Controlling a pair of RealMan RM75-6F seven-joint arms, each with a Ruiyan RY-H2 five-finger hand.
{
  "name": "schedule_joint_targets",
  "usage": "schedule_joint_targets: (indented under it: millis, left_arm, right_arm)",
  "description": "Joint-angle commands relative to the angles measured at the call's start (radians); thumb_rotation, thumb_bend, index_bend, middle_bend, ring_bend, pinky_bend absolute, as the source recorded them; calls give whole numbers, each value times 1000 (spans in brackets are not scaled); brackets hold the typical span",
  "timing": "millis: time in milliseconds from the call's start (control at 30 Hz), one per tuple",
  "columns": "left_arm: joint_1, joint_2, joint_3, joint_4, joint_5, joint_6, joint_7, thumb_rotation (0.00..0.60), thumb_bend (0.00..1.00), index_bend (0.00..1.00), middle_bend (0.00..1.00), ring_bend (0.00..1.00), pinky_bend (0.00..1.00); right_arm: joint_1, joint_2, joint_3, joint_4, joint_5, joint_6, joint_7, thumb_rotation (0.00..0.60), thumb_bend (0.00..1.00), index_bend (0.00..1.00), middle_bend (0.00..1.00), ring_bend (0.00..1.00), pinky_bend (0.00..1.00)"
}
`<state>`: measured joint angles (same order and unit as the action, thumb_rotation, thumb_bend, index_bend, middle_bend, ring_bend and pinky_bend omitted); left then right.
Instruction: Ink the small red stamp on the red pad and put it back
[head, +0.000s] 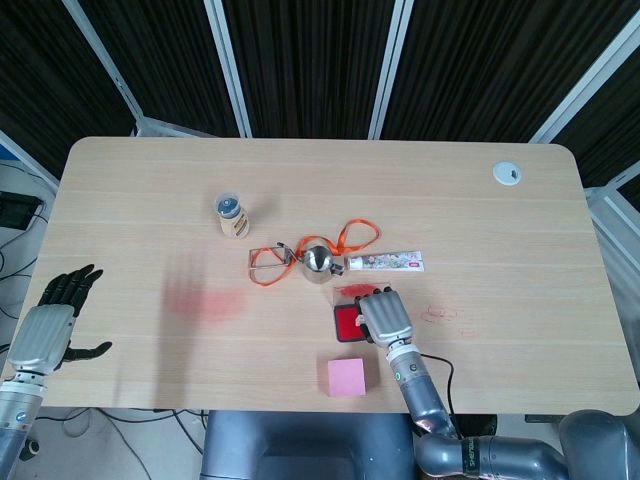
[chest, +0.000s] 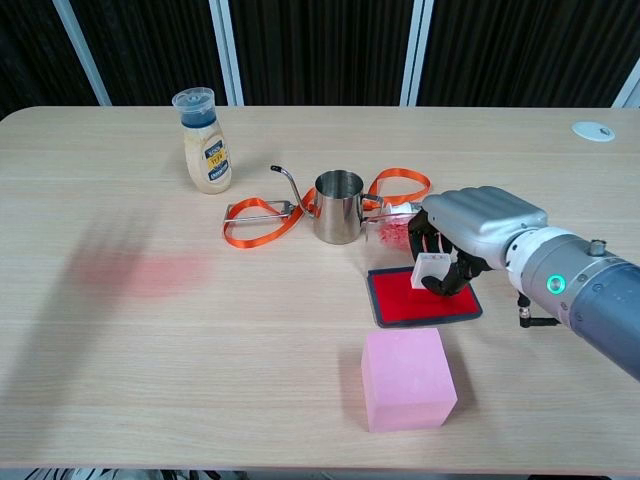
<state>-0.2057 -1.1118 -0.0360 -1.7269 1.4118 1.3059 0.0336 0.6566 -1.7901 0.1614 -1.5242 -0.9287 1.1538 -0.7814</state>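
My right hand (chest: 478, 228) holds a small white-bodied stamp (chest: 431, 271) in curled fingers, just above the red ink pad (chest: 415, 300) in its black tray. From the chest view I cannot tell whether the stamp's base touches the pad. From above, the right hand (head: 382, 316) covers the right part of the ink pad (head: 346, 322) and hides the stamp. My left hand (head: 48, 327) hovers over the table's left front part, fingers spread, holding nothing.
A pink block (chest: 405, 379) sits in front of the pad. Behind it stand a steel pitcher (chest: 337, 206), an orange strap (chest: 260, 222) and a tube (head: 386, 262). A sauce bottle (chest: 204, 140) is at back left. Red smears (head: 442, 315) mark the table right of the hand.
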Motion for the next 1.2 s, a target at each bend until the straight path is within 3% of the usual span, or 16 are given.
schedule_joint_targets:
  millis: [33,967,1200]
  left_arm:
    - [0,0,0,-1,0,1,0,600,37,0,0,0,0]
    - [-1,2,1,-2,-1,-2,-3,600,38,0,0,0,0]
    - [0,1,1,0,-1,0,-2,600,37,0,0,0,0]
  right_arm:
    - [2,3,1,-9,2,5,-7,600,618,767,612,429,390]
    - [-15,-34,-29,60,18,-5,26,600,618,775,621,430,390]
    - [-14,-16,-19,26,-4,10,27,600,618,775,621,430,390]
